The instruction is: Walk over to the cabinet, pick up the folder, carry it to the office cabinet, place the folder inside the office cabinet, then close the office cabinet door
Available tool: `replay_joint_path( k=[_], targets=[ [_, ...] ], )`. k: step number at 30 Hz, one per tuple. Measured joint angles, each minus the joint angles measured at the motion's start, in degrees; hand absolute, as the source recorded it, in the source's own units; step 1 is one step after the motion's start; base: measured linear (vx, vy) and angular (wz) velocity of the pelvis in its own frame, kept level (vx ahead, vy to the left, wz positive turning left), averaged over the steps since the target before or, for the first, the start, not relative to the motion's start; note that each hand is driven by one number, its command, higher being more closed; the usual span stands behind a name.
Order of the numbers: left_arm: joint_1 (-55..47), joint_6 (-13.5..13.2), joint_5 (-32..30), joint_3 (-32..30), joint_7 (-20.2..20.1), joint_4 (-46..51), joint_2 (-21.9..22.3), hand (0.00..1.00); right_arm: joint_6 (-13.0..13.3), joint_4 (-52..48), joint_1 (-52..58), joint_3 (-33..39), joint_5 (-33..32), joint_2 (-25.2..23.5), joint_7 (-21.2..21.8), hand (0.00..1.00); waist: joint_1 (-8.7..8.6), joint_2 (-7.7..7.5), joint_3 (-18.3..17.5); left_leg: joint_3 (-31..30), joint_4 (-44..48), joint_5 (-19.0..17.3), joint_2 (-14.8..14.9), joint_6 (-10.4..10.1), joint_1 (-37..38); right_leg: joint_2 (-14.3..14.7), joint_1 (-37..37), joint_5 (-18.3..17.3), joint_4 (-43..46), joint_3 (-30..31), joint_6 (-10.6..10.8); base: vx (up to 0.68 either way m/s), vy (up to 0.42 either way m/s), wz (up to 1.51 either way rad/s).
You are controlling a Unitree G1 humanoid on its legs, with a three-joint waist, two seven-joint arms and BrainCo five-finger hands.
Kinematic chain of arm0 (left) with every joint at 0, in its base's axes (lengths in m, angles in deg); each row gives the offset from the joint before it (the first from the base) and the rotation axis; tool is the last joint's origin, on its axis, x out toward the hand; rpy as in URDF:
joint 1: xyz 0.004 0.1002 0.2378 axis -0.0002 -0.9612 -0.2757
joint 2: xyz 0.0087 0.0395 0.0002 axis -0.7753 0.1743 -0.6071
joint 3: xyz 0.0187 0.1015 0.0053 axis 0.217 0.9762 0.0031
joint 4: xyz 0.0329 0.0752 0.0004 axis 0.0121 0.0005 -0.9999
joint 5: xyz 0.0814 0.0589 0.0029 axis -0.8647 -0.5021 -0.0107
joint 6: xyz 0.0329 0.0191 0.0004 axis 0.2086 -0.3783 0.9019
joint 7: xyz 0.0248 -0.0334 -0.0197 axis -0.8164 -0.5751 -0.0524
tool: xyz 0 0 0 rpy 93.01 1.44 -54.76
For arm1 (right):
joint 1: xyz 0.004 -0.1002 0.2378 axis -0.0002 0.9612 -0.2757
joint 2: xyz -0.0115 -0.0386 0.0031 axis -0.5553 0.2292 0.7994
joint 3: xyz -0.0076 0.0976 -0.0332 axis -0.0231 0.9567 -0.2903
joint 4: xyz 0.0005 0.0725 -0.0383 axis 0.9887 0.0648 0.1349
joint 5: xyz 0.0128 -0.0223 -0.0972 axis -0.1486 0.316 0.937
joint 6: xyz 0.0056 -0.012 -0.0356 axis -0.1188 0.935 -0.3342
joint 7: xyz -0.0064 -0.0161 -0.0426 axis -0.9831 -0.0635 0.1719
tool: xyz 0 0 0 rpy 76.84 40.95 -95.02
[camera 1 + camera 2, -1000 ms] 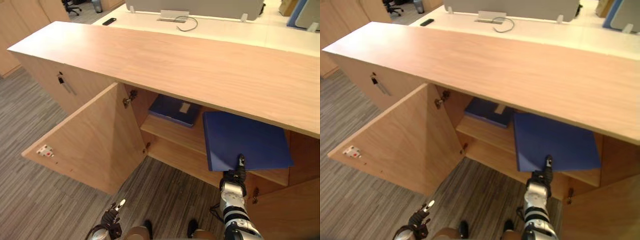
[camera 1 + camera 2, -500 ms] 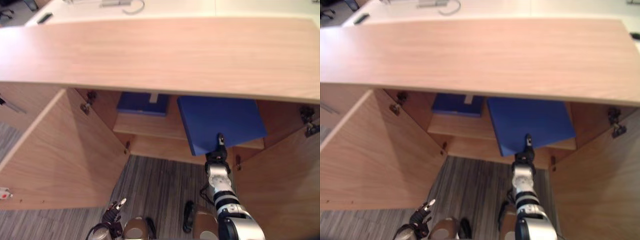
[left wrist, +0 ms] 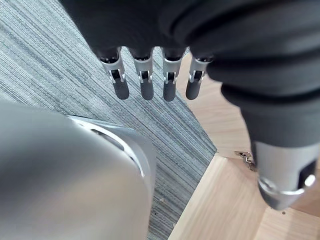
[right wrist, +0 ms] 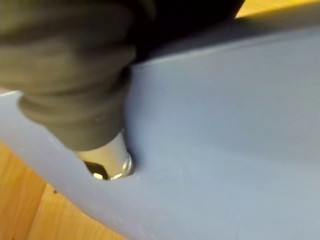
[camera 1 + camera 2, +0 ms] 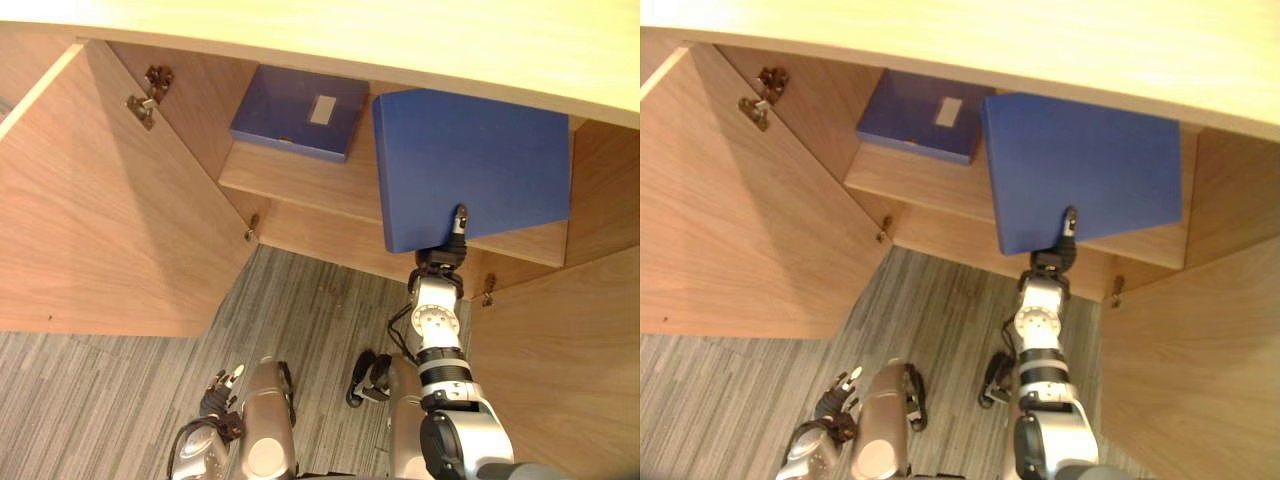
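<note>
A plain blue folder lies tilted over the front edge of the cabinet's shelf, its near corner sticking out past it. My right hand holds that corner, with the thumb on top of the cover; the fingers are hidden below. In the right wrist view the folder spreads out past the dark cover of the hand. My left hand hangs low over the carpet with straight fingers and holds nothing.
A second blue folder with a pale label lies further left on the same shelf. The left cabinet door stands wide open, and the right door is open beside my right arm. The wooden cabinet top overhangs the shelf.
The whole picture has shifted: the camera has come closer and looks lower, under the cabinet top. My right hand still holds the folder at the shelf; my left hand stays low.
</note>
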Motion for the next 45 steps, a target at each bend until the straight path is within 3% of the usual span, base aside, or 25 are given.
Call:
replay_joint_path(
  k=[5, 15, 19, 24, 28, 33, 38, 39, 45],
  targets=[
    [0.8, -0.1, 0.7, -1.0, 0.4, 2.7, 0.8, 0.00, 1.9, -0.7, -1.3, 2.6, 0.0, 1.1, -3.0, 1.00, 0.73, 0.06, 1.0, -3.3, 5.4, -1.4, 0.9, -0.7, -5.9, -1.0, -3.6, -2.9, 5.3, -2.5, -0.7, -0.02, -0.026, 0.15],
    [1.3, -0.9, 4.6, -1.2, 2.9, 4.5, 0.7, 0.00, 7.8, 2.0, -17.5, 17.2, -3.8, 8.4, -12.1, 1.00, 2.88, 0.15, 1.2, -5.3, 10.7, -1.1, 0.7, -1.0, -14.6, -4.1, -10.4, -4.5, 11.3, -4.1, -1.9, -0.02, 0.003, 0.15],
    [1.9, -1.2, 5.4, -1.3, 3.9, 4.5, 0.8, 0.00, 8.5, 4.3, -21.0, 20.4, -4.4, 9.9, -15.6, 1.00, 3.93, 0.52, 1.8, -5.7, 13.1, -1.1, 0.5, -0.9, -18.0, -5.0, -13.4, -4.8, 13.5, -4.1, -1.8, -0.03, 0.036, 0.02],
    [2.3, -1.2, 7.3, -1.2, 4.4, 4.4, 0.9, 0.00, 8.2, 7.5, -25.1, 23.0, -4.4, 12.1, -18.2, 1.00, 5.04, 0.67, 2.1, -6.7, 15.5, -1.2, -0.2, -0.6, -22.3, -6.7, -17.1, -5.5, 16.4, -4.5, -2.3, -0.04, 0.022, 0.12],
    [2.3, -1.3, 7.7, -1.2, 4.6, 4.3, 0.9, 0.00, 6.5, 9.8, -29.5, 22.7, -4.3, 16.3, -19.2, 1.00, 5.43, 0.94, 2.7, -6.7, 16.6, -0.7, -0.4, -0.5, -24.9, -8.0, -19.4, -6.0, 18.2, -4.6, -2.3, -0.03, 0.027, 0.14],
    [2.5, -1.7, 7.8, -1.3, 5.2, 3.0, 0.8, 0.00, 2.9, 16.7, -35.2, 18.7, -3.8, 21.3, -20.9, 1.00, 5.67, 0.93, 2.7, -6.9, 18.4, -0.7, -0.6, -0.5, -27.8, -9.0, -22.4, -6.4, 20.4, -4.3, -2.9, -0.01, 0.044, 0.04],
    [2.9, -1.8, 9.1, -1.4, 5.9, 1.8, 0.8, 0.00, 0.7, 21.1, -38.0, 13.5, -2.0, 22.8, -22.3, 1.00, 5.75, 0.89, 3.0, -6.9, 19.3, -0.7, -0.6, -0.5, -29.2, -9.2, -24.0, -6.9, 21.6, -4.1, -2.9, -0.01, 0.021, 0.00],
    [2.9, -1.8, 9.1, -1.4, 6.0, 1.8, 0.8, 0.00, 0.5, 21.9, -38.5, 12.7, -2.0, 23.3, -22.5, 0.00, 5.83, 0.87, 3.0, -7.1, 19.5, -0.7, -0.6, -0.5, -29.4, -9.3, -24.2, -7.2, 22.0, -4.1, -2.8, 0.00, 0.000, 0.00],
    [3.0, -1.8, 9.5, -1.4, 6.0, 1.2, 0.9, 0.00, -0.5, 22.2, -40.5, 12.3, -2.0, 25.0, -22.7, 0.00, 5.76, 0.85, 3.5, -7.2, 19.7, -0.6, -0.8, -0.7, -29.9, -9.6, -24.8, -7.6, 22.6, -4.1, -3.2, -0.01, 0.019, 0.03]
  ],
)
